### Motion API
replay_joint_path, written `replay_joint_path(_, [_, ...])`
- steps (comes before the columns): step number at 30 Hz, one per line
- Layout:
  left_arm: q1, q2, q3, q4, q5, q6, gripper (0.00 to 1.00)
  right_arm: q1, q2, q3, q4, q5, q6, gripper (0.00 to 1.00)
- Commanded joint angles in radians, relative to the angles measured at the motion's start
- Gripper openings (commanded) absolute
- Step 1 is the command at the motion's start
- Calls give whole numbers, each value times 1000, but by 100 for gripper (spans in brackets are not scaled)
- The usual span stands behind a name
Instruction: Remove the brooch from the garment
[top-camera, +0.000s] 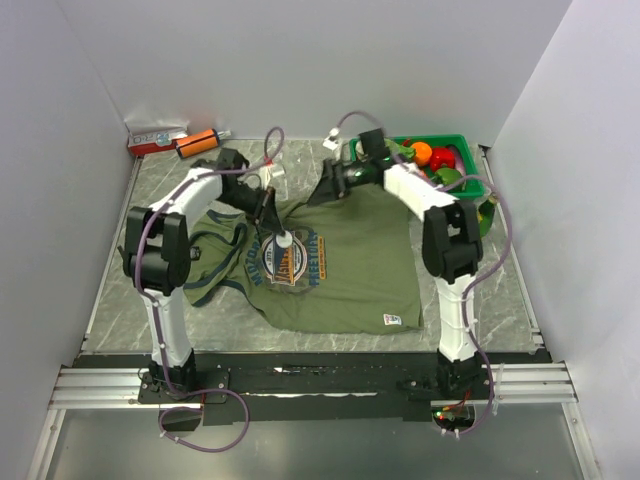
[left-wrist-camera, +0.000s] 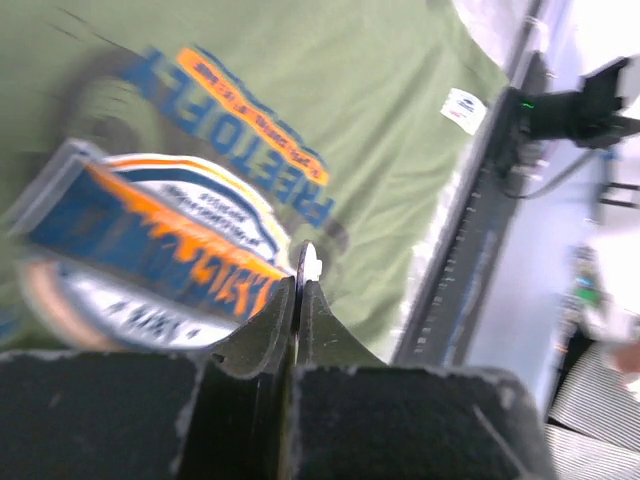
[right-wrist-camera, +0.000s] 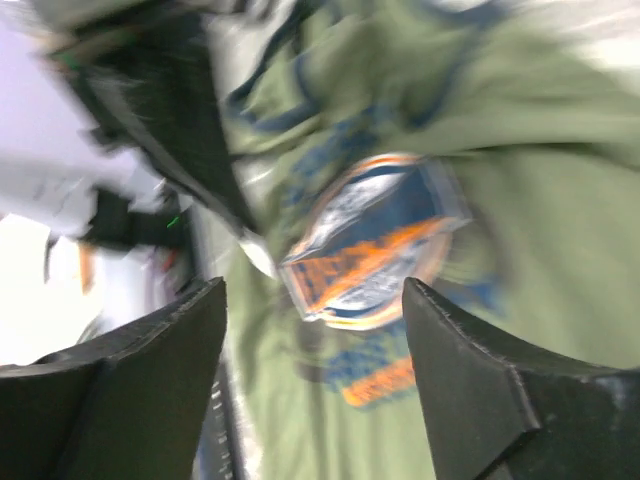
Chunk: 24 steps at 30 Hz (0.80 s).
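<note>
The olive-green T-shirt (top-camera: 350, 275) lies spread on the table with its round blue-orange-white chest print (top-camera: 288, 262) up. My left gripper (top-camera: 283, 236) is over the upper edge of the print and is shut on the brooch (left-wrist-camera: 307, 264), a tiny whitish disc held edge-on between the fingertips. The brooch also shows from above (top-camera: 286, 240). It seems to be well above the cloth, with a shadow under it. My right gripper (top-camera: 330, 186) hovers open and empty over the shirt's back edge; its wrist view (right-wrist-camera: 315, 300) looks down on the print (right-wrist-camera: 370, 245).
A green bin (top-camera: 470, 185) with toy fruit stands at the back right, close behind the right arm. A red-and-white box (top-camera: 155, 140) and an orange tube (top-camera: 197, 143) lie at the back left. The white hem label (top-camera: 394, 320) is near the shirt's front edge.
</note>
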Motion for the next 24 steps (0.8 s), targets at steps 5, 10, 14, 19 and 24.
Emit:
replay_joint_path(5, [161,-193,132,-141,-252,117,4,-70,-158,2,-100,245,-66,100])
replay_joint_path(10, [272,-280,90,-172,-444,129,3,-72,-197,-33,-129,254,-73,100])
replay_joint_path(14, [353,-341,1,-146,-467,97,1,-66,-194,-29,-129,291,-90,100])
replay_joint_path(19, [350,-375,-123,-33,-430,-67,1,-55,-203,-38,-134,306,-88,100])
replay_joint_path(24, [344,-392,-105,53,-857,-185,1,-10,-243,-64,-160,380,-137,100])
